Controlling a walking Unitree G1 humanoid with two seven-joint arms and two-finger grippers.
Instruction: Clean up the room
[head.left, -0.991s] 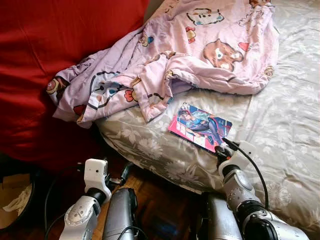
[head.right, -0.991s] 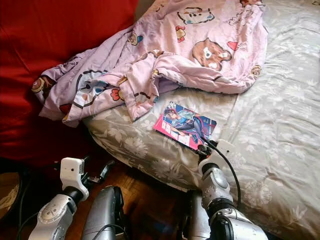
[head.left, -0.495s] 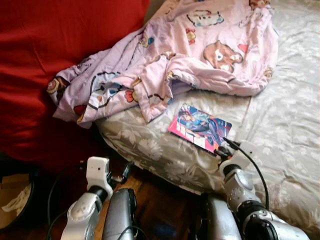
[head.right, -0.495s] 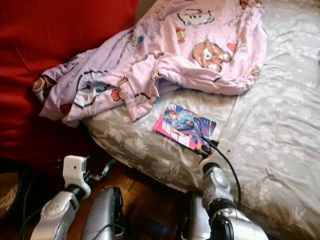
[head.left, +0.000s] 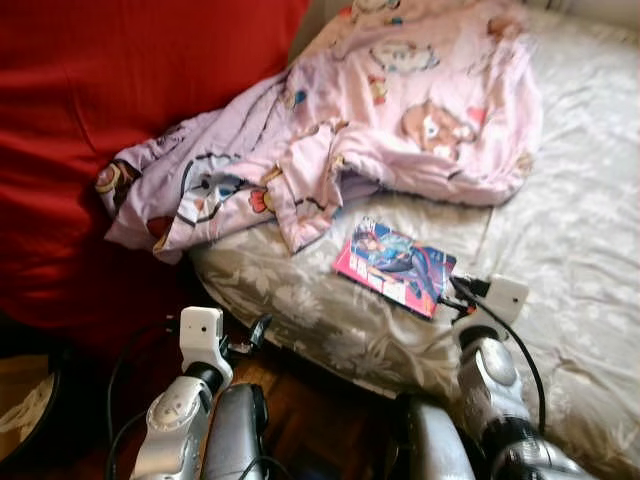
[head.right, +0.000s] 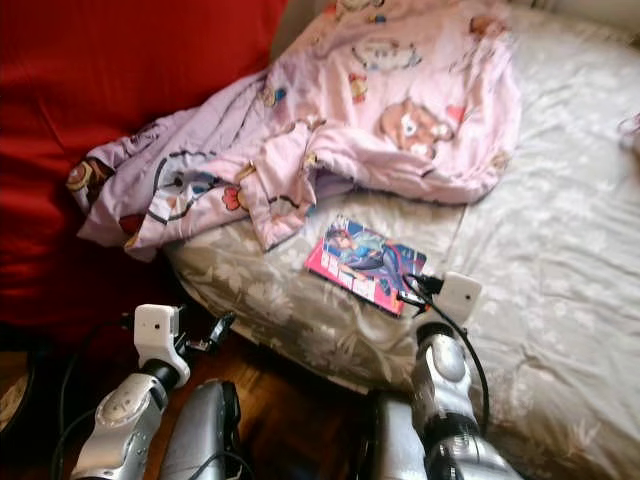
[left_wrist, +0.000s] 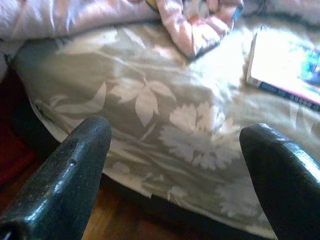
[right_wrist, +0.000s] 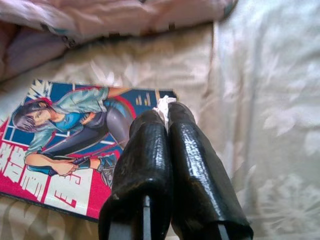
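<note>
While left gripper (left_wrist: 172, 172) gapes, right gripper (right_wrist: 166, 117) pinches crumpled white scrap.

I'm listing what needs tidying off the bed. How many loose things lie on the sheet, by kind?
Comic books: 1, the comic book, near the shut right gripper.
Blankets: 1, the rumpled pink blanket.
Total: 2.

the bed (head.left: 560, 240) lies bare and flat to the right of the comic book (head.left: 395, 262), open for a reach. the rumpled pink blanket (head.left: 400, 120) heaps just behind the book (one fold hanging close to its far corner) and blocks the way there. left of the bed, a red wall of fabric (head.left: 120, 80) crowds the narrow strip of wood floor (head.right: 290, 400).
</note>
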